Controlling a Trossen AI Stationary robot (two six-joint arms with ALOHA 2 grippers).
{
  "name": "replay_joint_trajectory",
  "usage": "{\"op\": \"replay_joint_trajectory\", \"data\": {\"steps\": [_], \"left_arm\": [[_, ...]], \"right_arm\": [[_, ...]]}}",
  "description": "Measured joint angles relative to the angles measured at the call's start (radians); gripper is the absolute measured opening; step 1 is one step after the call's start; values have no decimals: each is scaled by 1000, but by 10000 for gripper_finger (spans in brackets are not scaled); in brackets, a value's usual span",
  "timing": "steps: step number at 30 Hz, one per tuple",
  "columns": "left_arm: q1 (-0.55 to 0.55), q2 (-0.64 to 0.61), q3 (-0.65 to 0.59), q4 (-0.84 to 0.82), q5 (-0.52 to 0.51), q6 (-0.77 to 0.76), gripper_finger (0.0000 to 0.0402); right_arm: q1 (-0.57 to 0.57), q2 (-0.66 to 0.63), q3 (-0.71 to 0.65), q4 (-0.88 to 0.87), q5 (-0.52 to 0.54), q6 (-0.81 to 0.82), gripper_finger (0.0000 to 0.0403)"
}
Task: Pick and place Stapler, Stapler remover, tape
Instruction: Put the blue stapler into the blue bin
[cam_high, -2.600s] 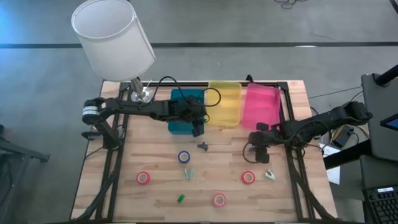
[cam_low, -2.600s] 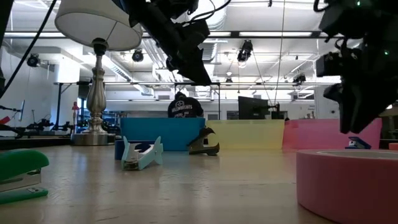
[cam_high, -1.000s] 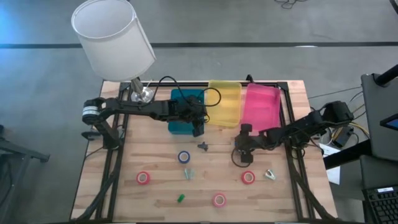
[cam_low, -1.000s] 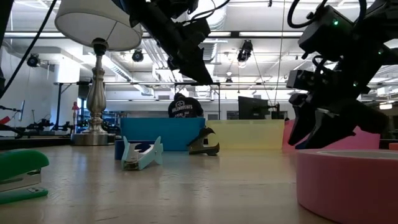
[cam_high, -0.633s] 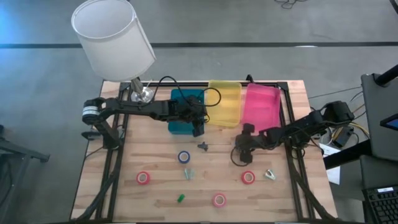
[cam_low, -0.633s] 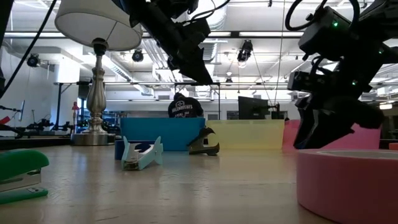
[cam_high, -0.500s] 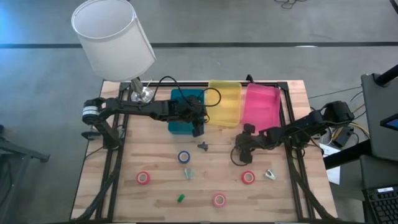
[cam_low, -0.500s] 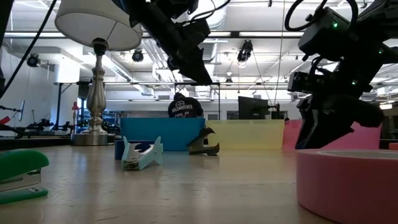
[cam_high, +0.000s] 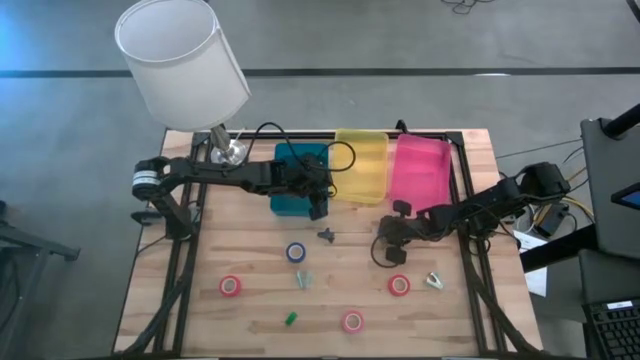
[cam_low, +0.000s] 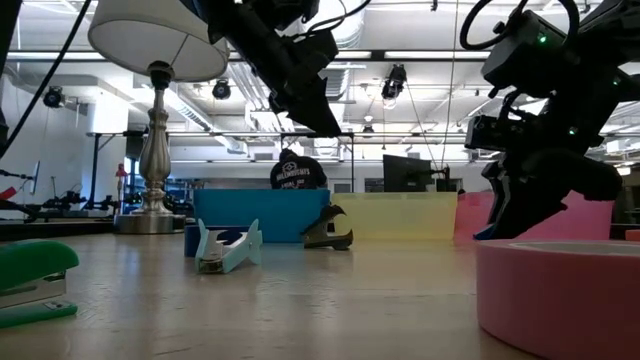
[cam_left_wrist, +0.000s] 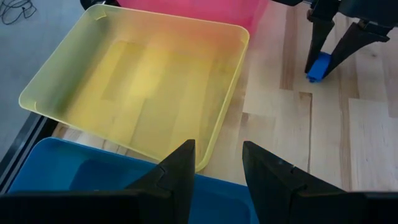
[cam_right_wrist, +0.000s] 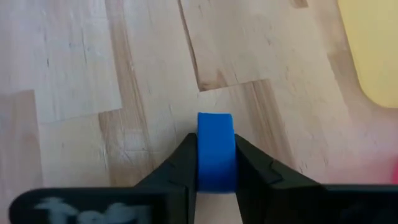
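Observation:
My right gripper is low over the table's middle right, shut on a small blue stapler, which also shows in the left wrist view. My left gripper hangs open and empty above the near rims of the blue bin and the yellow bin. A black stapler remover lies flat on the wood. A blue tape roll and three red ones also lie flat. A green stapler and a pale stapler remover rest nearby. My right gripper pinches the blue stapler's two long sides between its two fingers. The fingers slant down from the table's right side and lie along the stapler. The stapler's underside rests on the wood.
A pink bin stands to the right of the yellow one at the far edge. A lamp with a white shade stands at the far left corner. A small silvery item lies near the right edge.
My right gripper has moved across and down, rolled a little about its own axis, and shut its fingers on the blue stapler, which remains on the table.

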Motion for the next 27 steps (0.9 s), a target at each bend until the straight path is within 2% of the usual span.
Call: {"op": "replay_joint_trajectory", "data": {"steps": [7, 11, 17, 22, 27], "left_arm": [[-1, 0, 0, -9, 0, 1, 138], [-2, -19, 0, -97, 0, 3, 138], [-6, -145, -4, -261, -2, -75, 138], [-10, -284, -55, -253, -4, -76, 138], [-10, -402, -198, -142, -8, -103, 138]], "right_arm": [[-1, -1, -1, 6, -9, 26, 78], [-1, 0, 12, 12, -16, 25, 75], [-2, 1, 27, 35, -20, 22, 64], [-2, 0, 27, 160, -21, 3, 69], [-2, 0, 29, 369, -17, -75, 69]]}}
